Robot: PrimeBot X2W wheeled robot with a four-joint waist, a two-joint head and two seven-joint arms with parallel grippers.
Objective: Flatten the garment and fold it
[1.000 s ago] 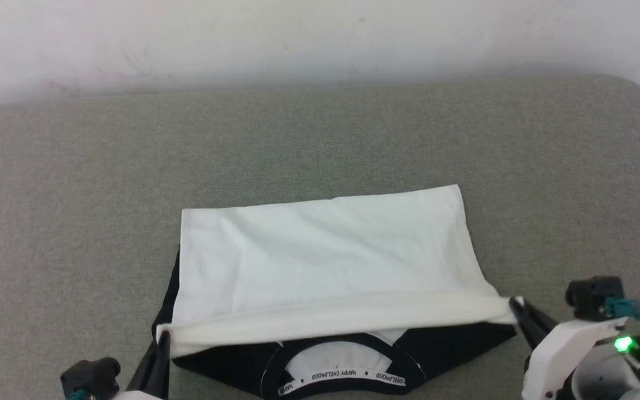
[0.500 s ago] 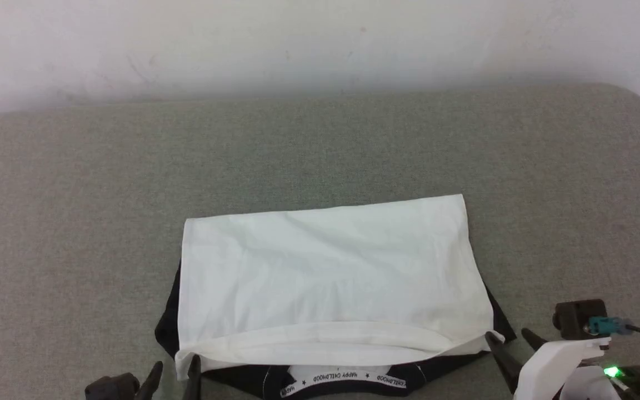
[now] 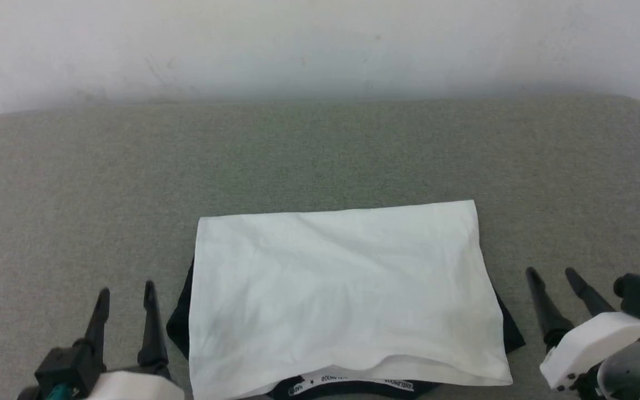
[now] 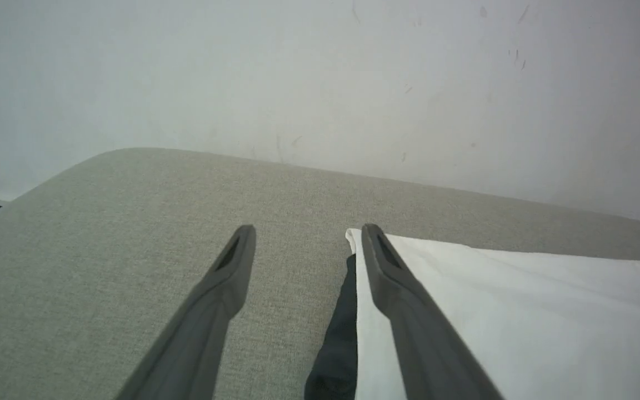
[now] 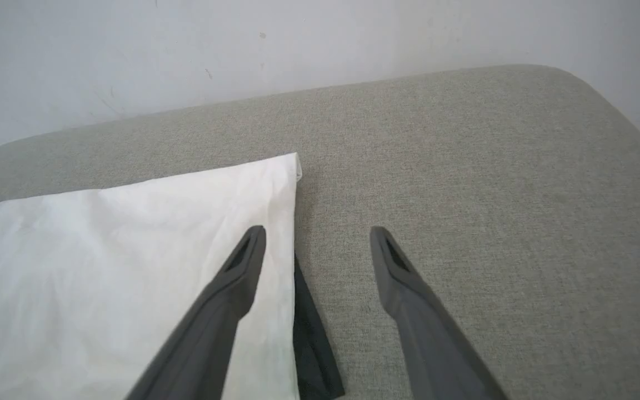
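Observation:
The garment (image 3: 336, 289) lies folded on the grey cushion as a white rectangle. Black sleeve edges peek out at its left and right sides, and the black collar with white lettered tape shows at its near edge. My left gripper (image 3: 125, 291) stands open just left of it, holding nothing. To the garment's right, my right gripper (image 3: 552, 272) is open and empty too. In the left wrist view the garment (image 4: 520, 316) lies past the right finger of the left gripper (image 4: 306, 230). The right wrist view shows the garment (image 5: 125, 261) under the left finger of the right gripper (image 5: 317, 230).
The grey cushion (image 3: 320, 150) stretches well beyond the garment on all far sides and has rounded corners. A pale wall (image 3: 320, 44) rises right behind it.
Both grippers let go of the white hem they held and opened. The hem dropped flat, covering most of the collar. Both grippers now stand off the garment's sides. The camera also tilted slightly.

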